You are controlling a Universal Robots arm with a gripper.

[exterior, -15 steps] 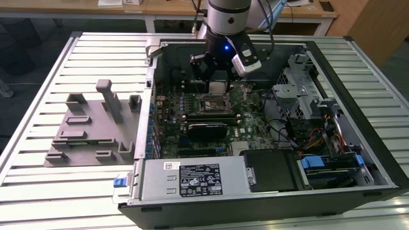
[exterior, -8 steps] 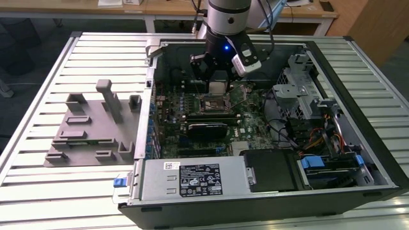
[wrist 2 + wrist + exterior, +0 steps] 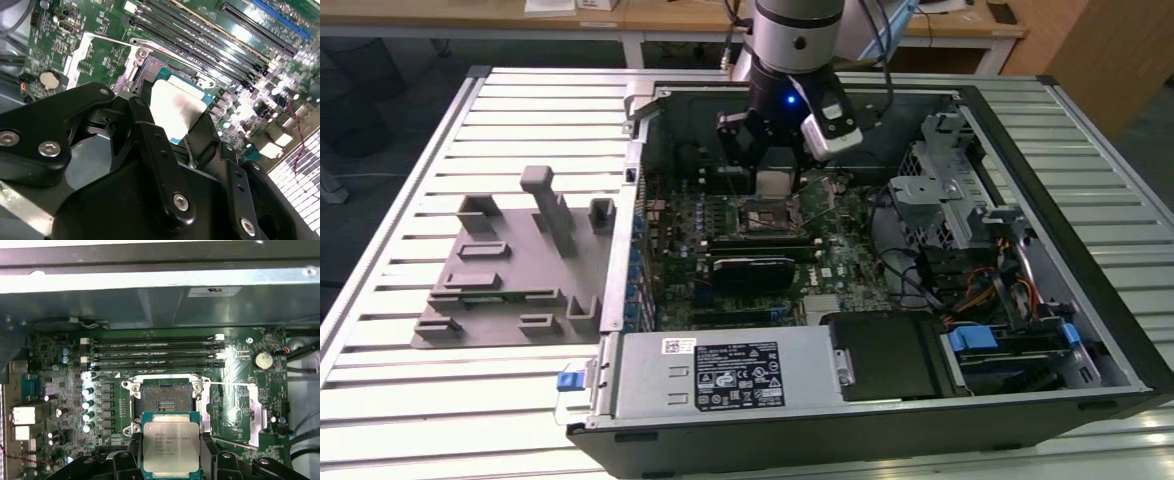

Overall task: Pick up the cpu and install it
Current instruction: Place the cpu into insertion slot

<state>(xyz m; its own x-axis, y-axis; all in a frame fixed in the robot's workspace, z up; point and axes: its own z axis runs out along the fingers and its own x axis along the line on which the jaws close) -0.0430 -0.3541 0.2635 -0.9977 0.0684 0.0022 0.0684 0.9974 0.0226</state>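
Note:
The cpu (image 3: pixel 777 183) is a flat square chip with a silver metal top, and my gripper (image 3: pixel 778 172) is shut on it. It hangs inside the open computer case (image 3: pixel 1014 190), just above the motherboard (image 3: pixel 847 265). In the first wrist view the cpu (image 3: pixel 171 444) sits between two black fingers (image 3: pixel 134 450), close to the open socket (image 3: pixel 165 401) and offset to one side of it. The socket's metal frame is swung open and its contact field is bare. In the second wrist view the cpu (image 3: pixel 172 107) hovers over the socket area, with the gripper (image 3: pixel 175 125) clamped on its edges.
A grey holder plate (image 3: pixel 507 270) with upright blocks lies on the slatted table at the exterior view's left. Inside the case are a power supply (image 3: pixel 720 375), a drive cage (image 3: pixel 961 200), cables (image 3: pixel 987 295) and memory slots (image 3: pixel 155 352) beside the socket.

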